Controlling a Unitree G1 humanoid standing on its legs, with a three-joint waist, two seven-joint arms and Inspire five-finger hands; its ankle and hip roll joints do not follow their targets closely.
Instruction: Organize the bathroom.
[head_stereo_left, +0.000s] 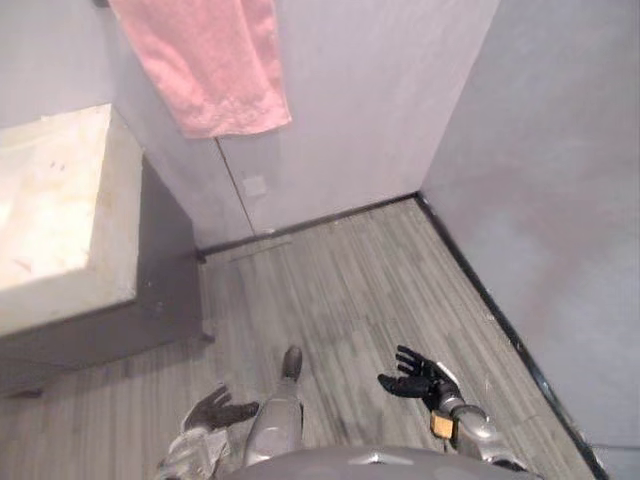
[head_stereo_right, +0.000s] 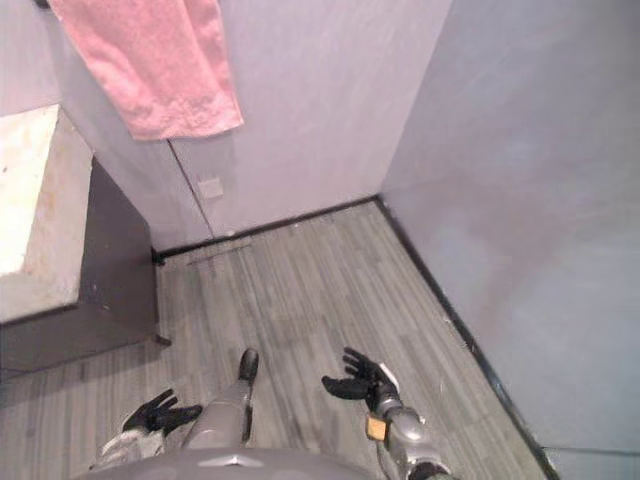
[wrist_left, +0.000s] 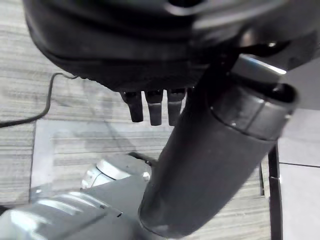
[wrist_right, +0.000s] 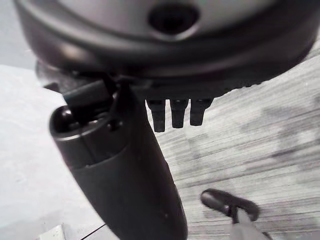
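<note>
- In the left eye view, a pink towel (head_stereo_left: 212, 62) is seen hanging against the far wall (head_stereo_left: 350, 110), above the far right corner of a pale-topped vanity surface (head_stereo_left: 60, 210) on the left. It is taken to be the task's thing, since nothing else loose is visible but a black cable on the floor.
- The towel is judged to be light, soft and limp. It would be expected to sag and slide when pulled, so a hold near its lower hem or along one side edge is thought best. How it is fixed at the top cannot be told.
- The left hand (head_stereo_left: 215, 411) is seen low at the near left over the grey plank floor (head_stereo_left: 380, 290), fingers loosely spread, nothing held.
- The right hand (head_stereo_left: 416, 377) is seen at the near right, fingers spread and relaxed, also empty. Both hands are well apart from the towel.
- In the right eye view, the same layout is shown: towel (head_stereo_right: 160, 65) far left, left hand (head_stereo_right: 160, 412) and right hand (head_stereo_right: 358, 378) near.
- In the left wrist view, straight fingers (wrist_left: 155, 106) are seen over the floor, holding nothing.
- In the right wrist view, the fingers (wrist_right: 178, 112) are likewise extended, with floor, a pale wall and the robot's own foot beyond.
</note>
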